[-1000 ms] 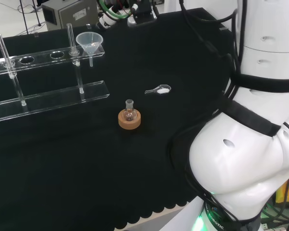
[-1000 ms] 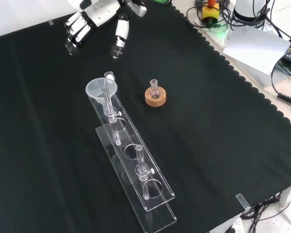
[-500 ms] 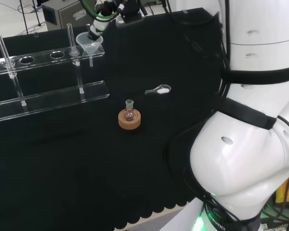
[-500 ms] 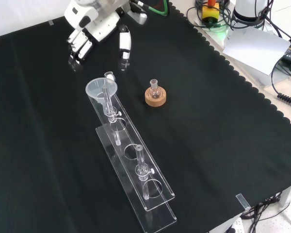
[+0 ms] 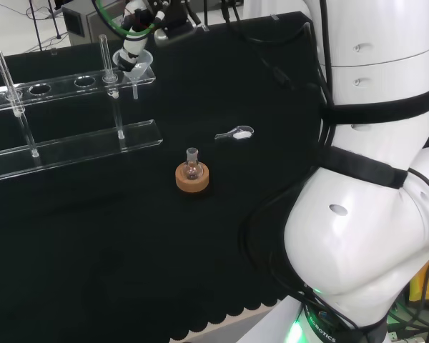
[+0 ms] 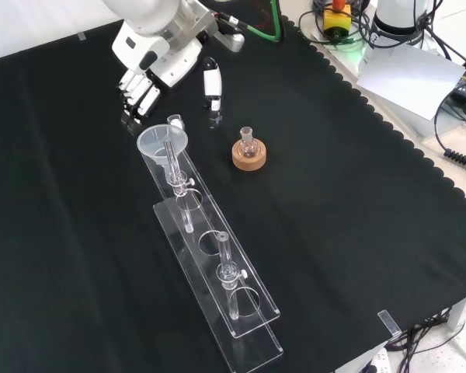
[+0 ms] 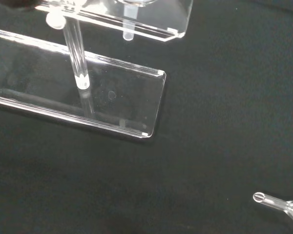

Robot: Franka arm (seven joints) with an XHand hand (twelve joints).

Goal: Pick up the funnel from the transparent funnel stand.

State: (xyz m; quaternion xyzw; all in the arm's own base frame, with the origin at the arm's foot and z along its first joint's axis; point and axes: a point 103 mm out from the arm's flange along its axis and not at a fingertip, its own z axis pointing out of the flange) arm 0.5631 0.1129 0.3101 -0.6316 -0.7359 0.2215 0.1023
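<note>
My hand (image 6: 157,56) has come down and in since a second ago: in the front view it was up near the top edge, well clear of the rack; now the fingers (image 6: 140,99) hang just above the funnel (image 6: 161,142) rim, thumb (image 6: 212,87) off to the right. In the head view it sits right over the funnel (image 5: 134,70), covering most of the cone. Fingers straight-ish and spread, nothing in them, not closed on anything yet.

Funnel hasn't moved: seated in the end hole of the transparent funnel stand (image 6: 245,305), the end nearest my hand, spout pointing down through the top plate. In the wrist view the spout tip pokes below the plate, over the base plate's corner (image 7: 145,107).

Around it:
- Cork ring (image 6: 248,156) with a small round flask (image 6: 248,141) upright on it, to the right of the funnel in the front view, apart from the stand.
- Small clear scoop-like piece (image 5: 235,133) lying flat on the cloth, right of the stand in the head view. In the front view it lies just behind the funnel, between it and my fingers.
- Upright post (image 6: 171,162) rises right beside the funnel cone, close to the grasp zone.

Materials: stand is clear plastic, two flat plates joined by round posts, top plate with a row of holes. Funnel translucent, conical. Cloth (image 6: 342,210) black, matte, scalloped edge.
</note>
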